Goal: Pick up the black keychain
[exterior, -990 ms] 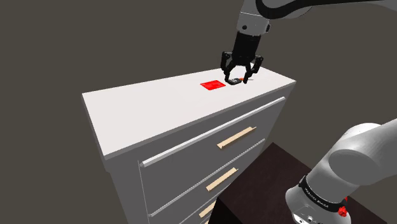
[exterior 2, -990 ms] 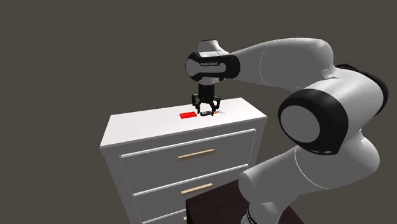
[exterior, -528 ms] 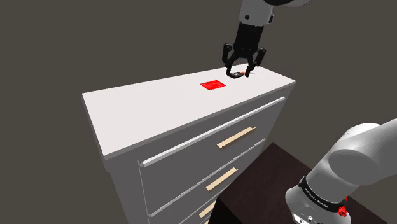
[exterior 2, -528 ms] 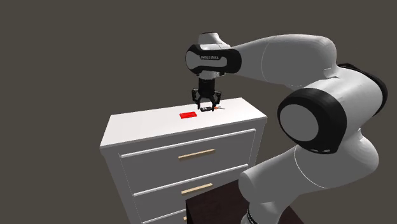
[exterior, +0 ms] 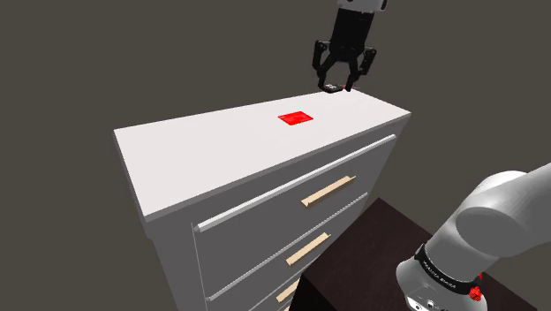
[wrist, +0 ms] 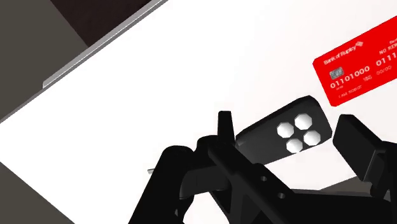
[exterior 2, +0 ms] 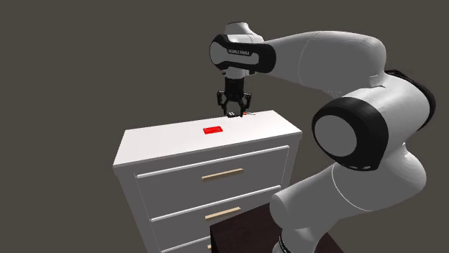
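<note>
The gripper (exterior: 340,84) stands higher than a second ago, now clear of the white dresser top (exterior: 221,150). Its fingers clamp the black keychain (wrist: 286,130), which hangs above the surface, near the red card (exterior: 297,117).

You have the card (exterior: 297,117) lying on the dresser (exterior: 203,155) top. The keychain (exterior: 333,87) sits between the fingers (wrist: 359,145), above the dresser, right of the card in the shoulder view.

White arm (exterior 2: 327,61) — dark joints (exterior 2: 237,56), all-black tool (exterior: 341,85).
</note>
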You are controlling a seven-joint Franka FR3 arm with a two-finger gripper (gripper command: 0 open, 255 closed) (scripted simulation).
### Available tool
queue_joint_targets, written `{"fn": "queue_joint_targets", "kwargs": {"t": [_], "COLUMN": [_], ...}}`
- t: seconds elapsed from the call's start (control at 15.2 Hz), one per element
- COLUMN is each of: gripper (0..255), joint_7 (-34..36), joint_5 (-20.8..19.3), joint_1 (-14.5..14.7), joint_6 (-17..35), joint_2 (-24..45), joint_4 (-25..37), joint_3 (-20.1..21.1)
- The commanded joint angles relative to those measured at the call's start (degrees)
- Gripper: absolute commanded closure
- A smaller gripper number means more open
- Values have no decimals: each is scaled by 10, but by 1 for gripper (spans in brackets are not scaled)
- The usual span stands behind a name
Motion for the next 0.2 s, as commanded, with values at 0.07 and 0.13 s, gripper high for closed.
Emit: {"fn": "queue_joint_targets", "kwargs": {"t": [0.07, 0.13], "gripper": [255, 255], "joint_7": [2, 2], "joint_5": [-1, -1], "joint_1": [0, 0], "joint_6": [-16, -16], "joint_2": [6, 6], "joint_4": [22, 22], "joint_3": [1, 1]}}
